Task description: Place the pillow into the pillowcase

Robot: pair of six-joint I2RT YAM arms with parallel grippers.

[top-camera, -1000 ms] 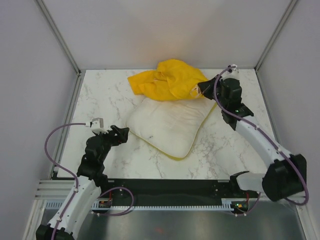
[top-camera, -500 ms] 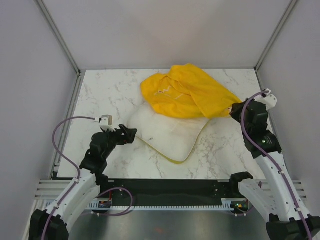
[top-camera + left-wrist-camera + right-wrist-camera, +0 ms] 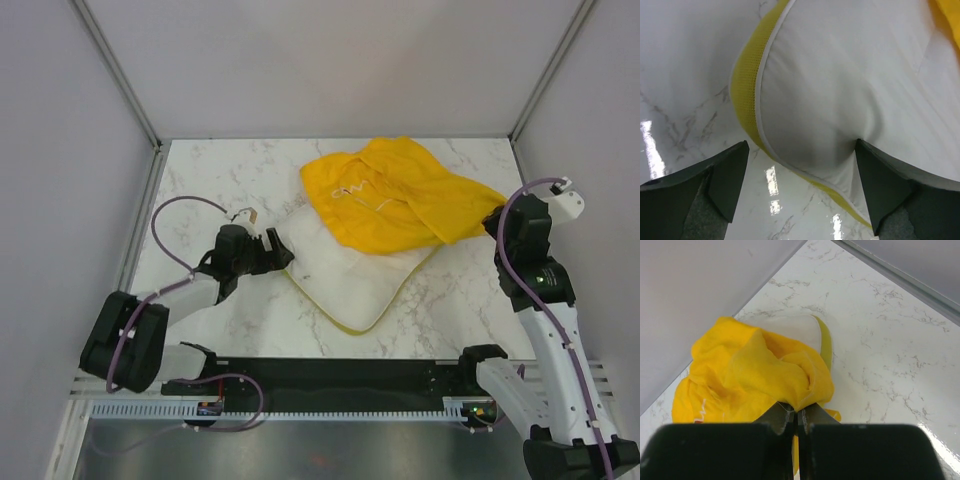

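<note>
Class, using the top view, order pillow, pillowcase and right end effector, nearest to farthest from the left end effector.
1. pillow, beside the left end effector.
2. pillowcase, over the pillow's far side.
3. right end effector, far right, gripping the pillowcase.

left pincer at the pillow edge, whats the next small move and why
Probably close the left pincer on the pillow at its yellow-banded edge: its jaws stand open astride that edge. The right pincer is shut on the pillowcase, which drapes over the pillow's far part, so the pillow likely needs anchoring.
</note>
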